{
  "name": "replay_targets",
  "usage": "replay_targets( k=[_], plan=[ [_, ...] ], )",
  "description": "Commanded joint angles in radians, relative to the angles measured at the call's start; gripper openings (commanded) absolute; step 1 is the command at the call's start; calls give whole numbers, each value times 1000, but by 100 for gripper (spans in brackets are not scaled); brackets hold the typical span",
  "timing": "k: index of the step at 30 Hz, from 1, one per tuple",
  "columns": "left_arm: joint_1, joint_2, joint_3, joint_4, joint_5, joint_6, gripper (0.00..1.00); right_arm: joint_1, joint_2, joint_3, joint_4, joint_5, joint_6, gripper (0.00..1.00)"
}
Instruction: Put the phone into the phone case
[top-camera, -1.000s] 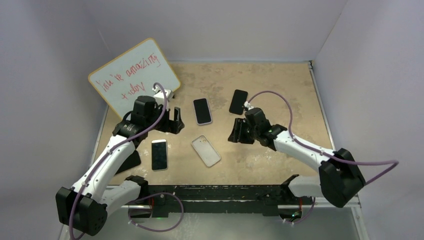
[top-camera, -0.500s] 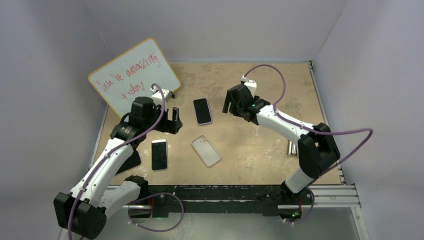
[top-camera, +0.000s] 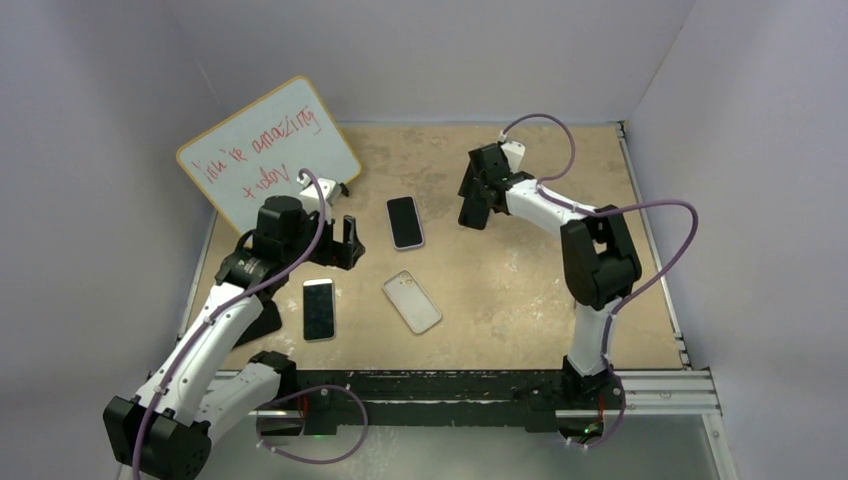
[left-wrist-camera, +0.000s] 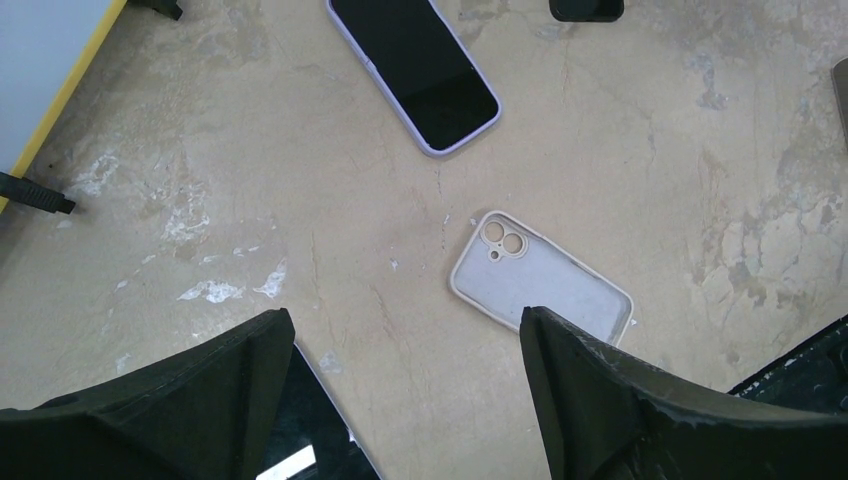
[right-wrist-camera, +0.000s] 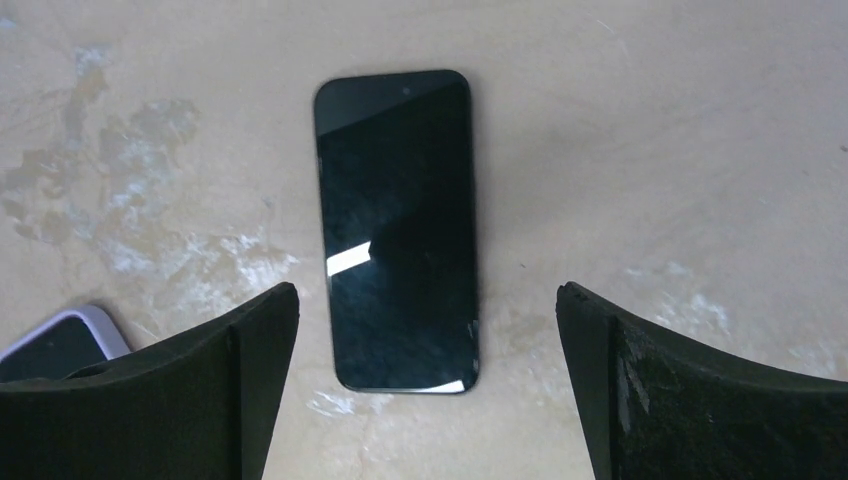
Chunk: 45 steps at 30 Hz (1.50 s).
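Worn tan table (top-camera: 520, 290), pale walls all round: we have both claws up and nothing picked yet.
Our right claw (top-camera: 474, 210) hangs spread wide over the bare black phone (right-wrist-camera: 400, 230), a finger off each long side, gripping nothing. Our left claw (left-wrist-camera: 405, 318), spread and empty too, hovers near the empty case (left-wrist-camera: 540, 290), which lies flat mid-table, well apart from that phone. The risk, we reckon: the phone lies flat and thin, so closing fingers may skid off its edges or scrape the table and knock it askew. A purple-cased phone (top-camera: 405, 222) lies near the route to the case, a white phone (top-camera: 319, 308) by the left arm, a whiteboard (top-camera: 268, 150) at the back. Nothing blocks the descent.
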Motion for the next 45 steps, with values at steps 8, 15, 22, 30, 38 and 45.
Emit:
replay_targets(
  k=[8, 15, 22, 30, 38, 45],
  plan=[
    [3, -29, -4, 31, 23, 3, 87, 8, 195, 248, -17, 71, -40, 99],
    [3, -31, -3, 30, 20, 3, 87, -6, 243, 239, 21, 46, -71, 99],
    [3, -33, -3, 27, 10, 2, 87, -9, 291, 241, 48, -34, -106, 96],
    [3, -25, -3, 26, 1, 0, 87, -9, 259, 146, 68, -87, -149, 81],
    [4, -9, -5, 36, 35, -45, 83, -9, 168, 23, 85, -97, -181, 63],
    [-8, 37, -47, 61, 181, -179, 76, -7, 54, -96, 77, -97, -186, 57]
  ],
)
